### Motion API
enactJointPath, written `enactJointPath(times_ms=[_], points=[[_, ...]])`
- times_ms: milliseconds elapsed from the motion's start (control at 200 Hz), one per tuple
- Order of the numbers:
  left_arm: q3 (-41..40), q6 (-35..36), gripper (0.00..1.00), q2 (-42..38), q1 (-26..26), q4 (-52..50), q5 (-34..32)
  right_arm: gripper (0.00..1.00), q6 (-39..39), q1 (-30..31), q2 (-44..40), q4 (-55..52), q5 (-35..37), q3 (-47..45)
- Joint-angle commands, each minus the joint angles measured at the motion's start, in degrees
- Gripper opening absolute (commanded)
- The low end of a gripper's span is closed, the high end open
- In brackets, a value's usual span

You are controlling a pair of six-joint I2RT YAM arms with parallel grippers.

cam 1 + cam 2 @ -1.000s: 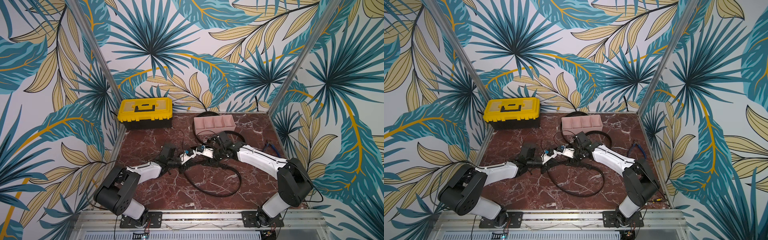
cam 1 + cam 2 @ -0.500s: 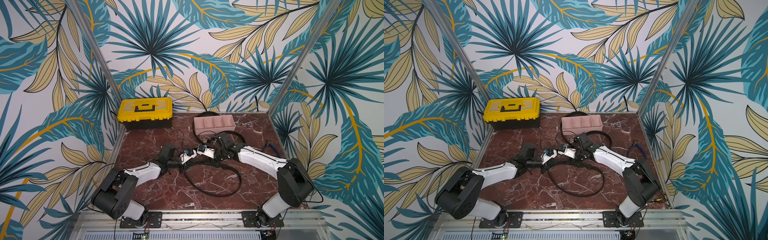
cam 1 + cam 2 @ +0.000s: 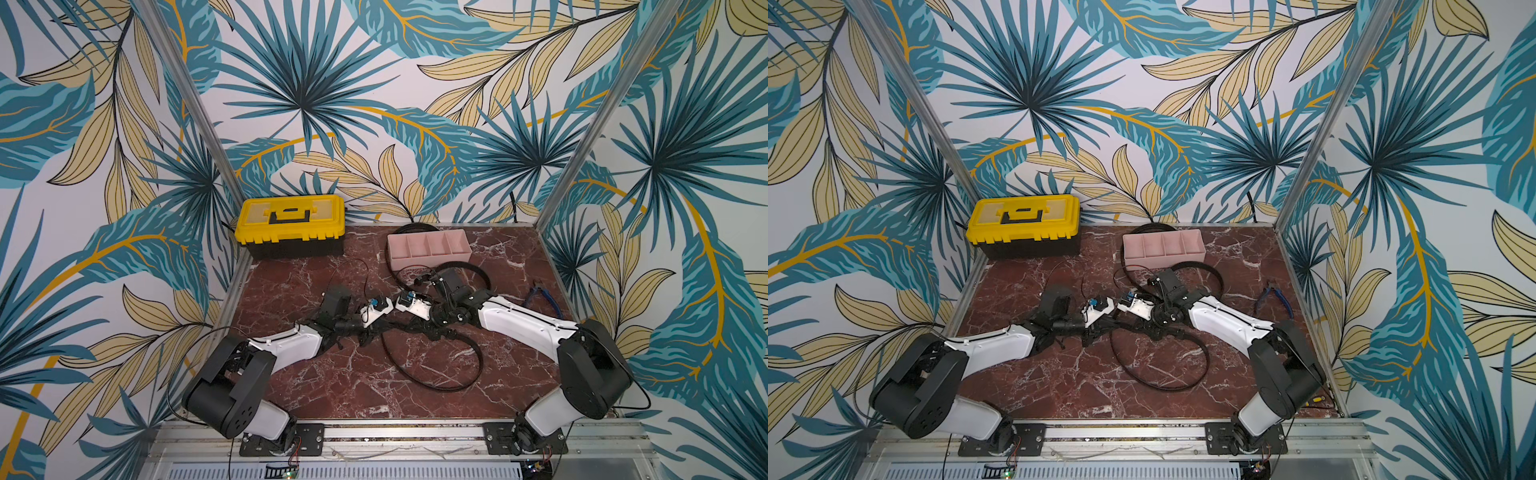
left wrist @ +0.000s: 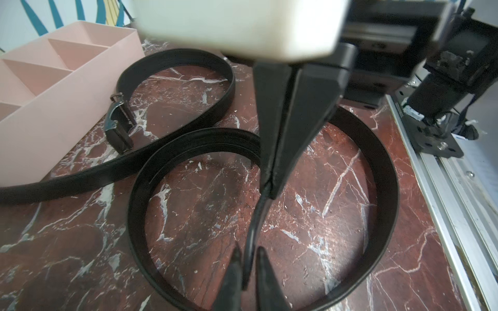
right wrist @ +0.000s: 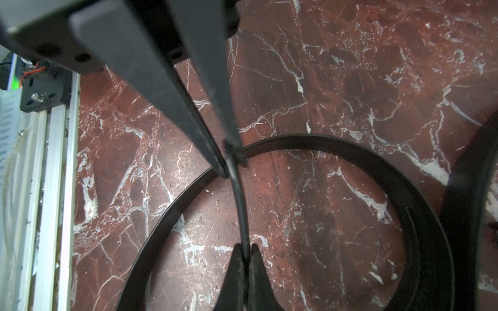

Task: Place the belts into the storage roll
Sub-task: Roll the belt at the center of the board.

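- Top views: bright, even light from above; walls (image 3: 415,83) flat-lit.
- Arms (image 3: 523,324) throw soft, faint shadows on the marble table (image 3: 332,386).
- Corner posts (image 3: 188,104) splay outward: wide-angle stretch.
- Wrist views: white casing (image 4: 237,24) close up, blurred, washed out; belt (image 4: 388,188) sharp; table shows soft sheen.
- Right wrist view: rail (image 5: 54,188) side washed pale, overexposed.

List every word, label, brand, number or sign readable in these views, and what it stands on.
None can be read.
Yellow toolbox: no lettering shows on its lid.
Pink storage roll and either belt: plain.
White wrist modules: any marking is too small to tell.
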Motion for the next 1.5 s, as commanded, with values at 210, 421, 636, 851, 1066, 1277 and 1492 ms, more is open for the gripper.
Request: enactJointPath(times_ms=[210,421,636,851,1066,1277,1492], points=[[-0.39,-13.10,0.89,-4.99,-0.39,1.66,-17.63,0.00,8.40,1.09,1.78,-0.01,3.66,-0.23],[0.80,-33.26,0.99,-7.24,-0.52,-3.88,-30.07,0.00,18.51,1.20,4.84,-3.23,10.28,3.80],[8.11,-41.15,0.79,3.65,0.05,-11.11,-29.52,0.00,27.40,1.16,7.99,-1.75,13.17,4.95],[16.46,-44.25,0.72,11.78,-0.26,-15.71,-22.70,0.00,36.43,1.22,12.88,-5.90,18.90,8.94],[17.26,-45.45,0.72,10.78,-1.51,-20.80,-27.12,0.00,49.48,1.21,18.77,-11.45,24.99,17.13],[14.54,-46.35,0.70,7.78,-3.76,-21.88,-31.58,0.00,61.79,1.20,25.42,-19.74,32.34,29.14],[16.46,-48.29,0.69,9.93,-4.91,-21.55,-31.70,0.00,83.84,0.98,28.20,-15.13,29.04,30.43]])
